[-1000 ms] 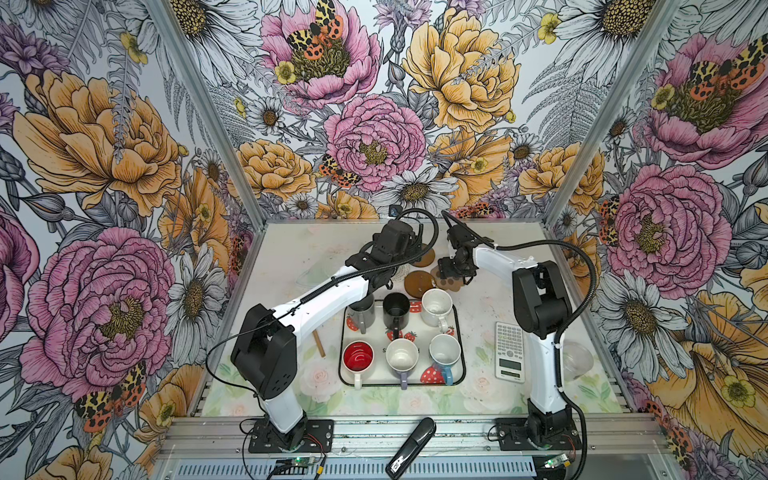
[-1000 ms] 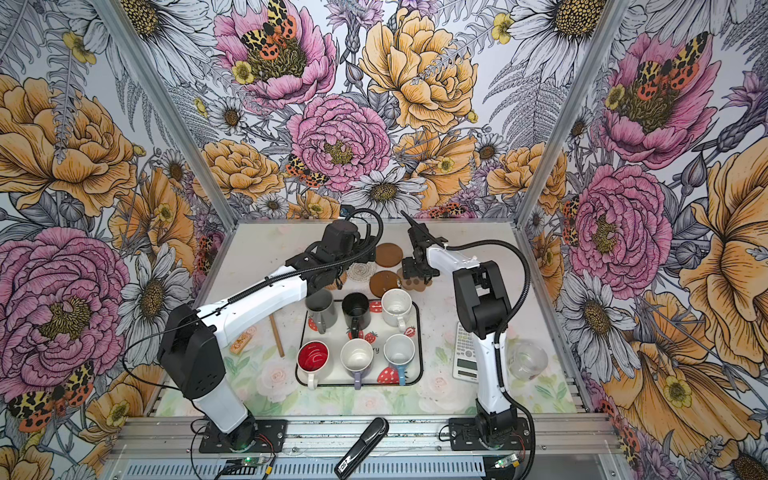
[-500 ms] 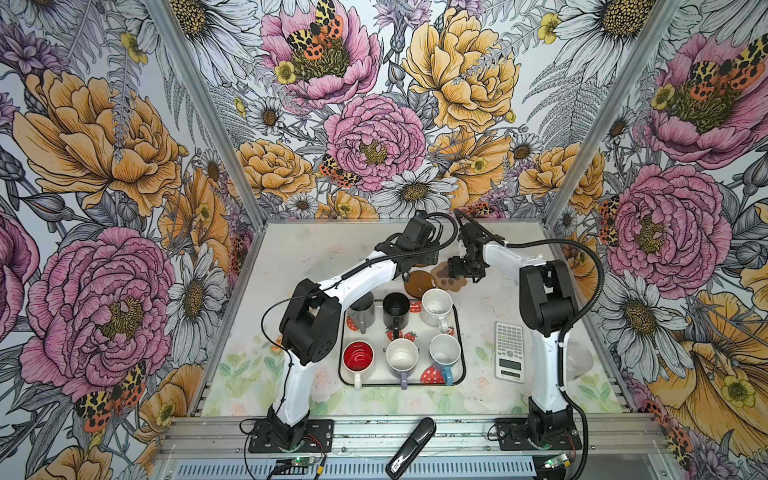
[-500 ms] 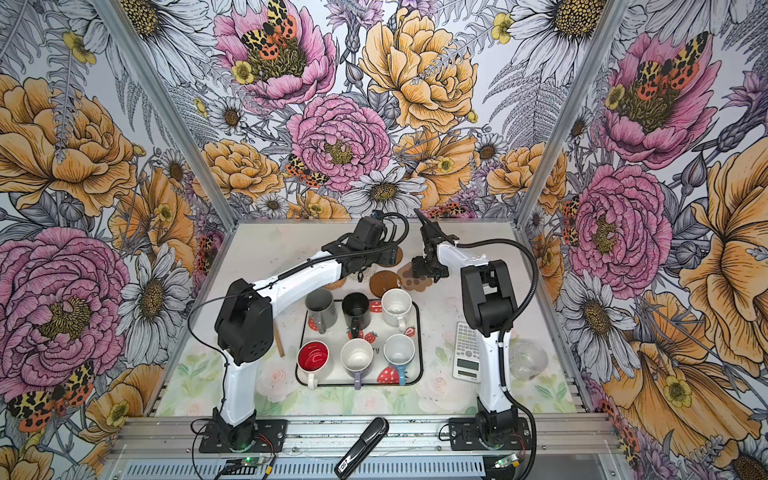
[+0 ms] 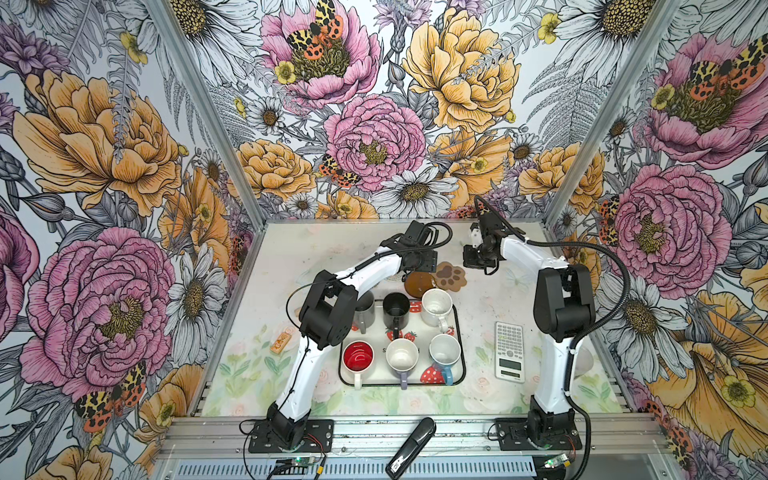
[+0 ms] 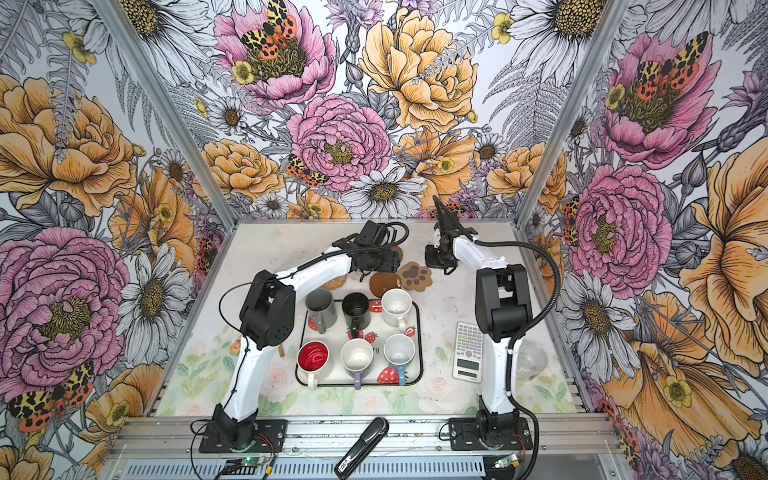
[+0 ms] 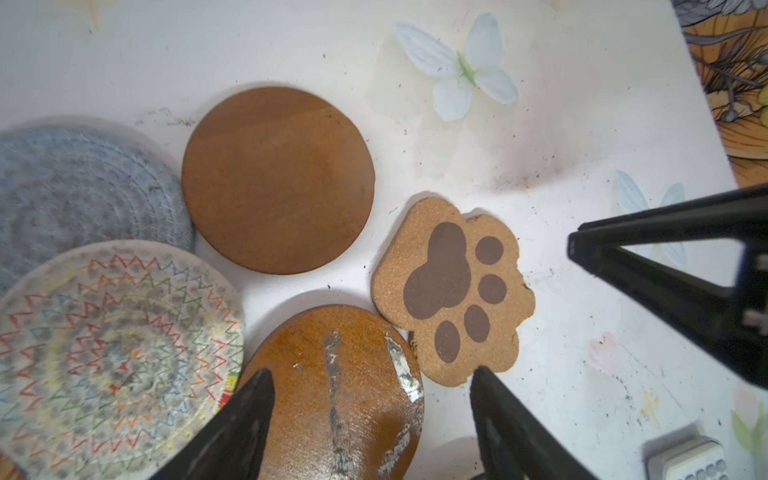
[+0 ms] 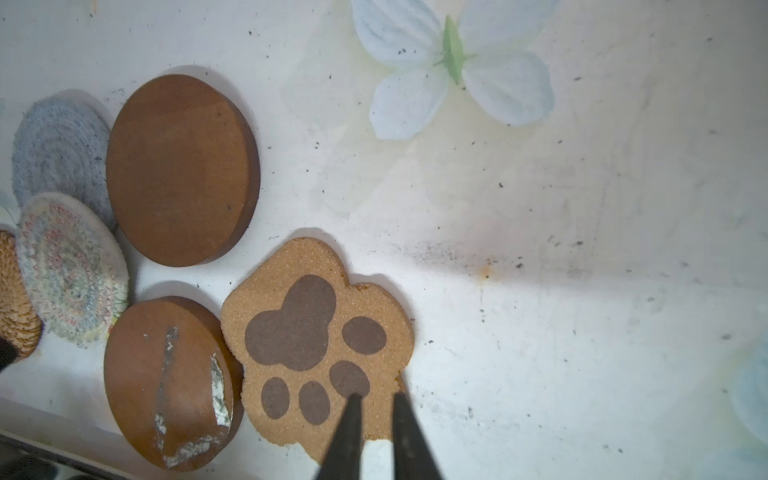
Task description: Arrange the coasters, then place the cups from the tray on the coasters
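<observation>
In both top views the strawberry tray (image 5: 380, 380) lies on the desk (image 5: 291, 257), midway along and nearer the near edge. All six mugs stand in it. The grey mug (image 6: 319, 309), black mug (image 5: 396, 307) and speckled white mug (image 5: 436, 305) form the far row. The red-lined white mug (image 5: 358, 356), lavender mug (image 5: 402, 355) and blue mug (image 5: 444, 350) form the near row. A calculator (image 5: 509, 351) lies right of the tray. The left arm (image 5: 374, 270) and right arm (image 5: 528, 257) both reach over the coaster cluster (image 6: 383, 284), just beyond the tray toward the far edge.

In the left wrist view the left gripper (image 7: 372, 374) has its fingers spread wide, holding nothing, either side of the scratched brown disc (image 7: 336, 386). The paw coaster (image 7: 453, 286) touches that disc's side, and the plain brown disc (image 7: 278, 178) lies just beside both. The cream crochet coaster (image 7: 112, 353) overlaps the grey-blue crochet coaster (image 7: 83, 183).

In the right wrist view the right gripper (image 8: 376, 397) has its fingers pinched nearly together over the paw coaster's edge. Whether they touch it I cannot tell. The rattan coaster (image 8: 12, 307) peeks in beside the cream one.
</observation>
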Tool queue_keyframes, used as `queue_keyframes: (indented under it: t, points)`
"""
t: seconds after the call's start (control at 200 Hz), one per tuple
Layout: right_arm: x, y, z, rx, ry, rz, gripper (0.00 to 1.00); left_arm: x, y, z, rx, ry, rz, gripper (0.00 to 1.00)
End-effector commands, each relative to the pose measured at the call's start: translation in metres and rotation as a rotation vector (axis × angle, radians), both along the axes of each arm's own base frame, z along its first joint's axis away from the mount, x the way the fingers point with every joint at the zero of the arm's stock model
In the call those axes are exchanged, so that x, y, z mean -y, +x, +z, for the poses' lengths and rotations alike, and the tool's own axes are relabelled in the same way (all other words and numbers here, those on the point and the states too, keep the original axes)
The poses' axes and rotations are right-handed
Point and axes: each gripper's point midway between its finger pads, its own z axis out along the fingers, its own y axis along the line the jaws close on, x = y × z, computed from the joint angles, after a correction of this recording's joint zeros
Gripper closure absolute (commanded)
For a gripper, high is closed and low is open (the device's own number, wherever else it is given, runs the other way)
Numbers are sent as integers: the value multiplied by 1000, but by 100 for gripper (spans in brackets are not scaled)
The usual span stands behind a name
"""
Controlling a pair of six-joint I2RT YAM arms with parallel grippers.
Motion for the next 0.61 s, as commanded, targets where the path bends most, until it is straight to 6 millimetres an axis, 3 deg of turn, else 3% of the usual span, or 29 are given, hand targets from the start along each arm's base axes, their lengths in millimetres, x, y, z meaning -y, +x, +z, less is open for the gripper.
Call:
queue_keyframes:
  t: [0.0, 0.6]
  points:
    - [-5, -3, 9, 4, 53, 8, 98, 11, -4, -6, -62, -53, -21, 24]
    - [12, -17, -19, -75, 82, -50, 91, 51, -24, -50, -224, -153, -104, 27]
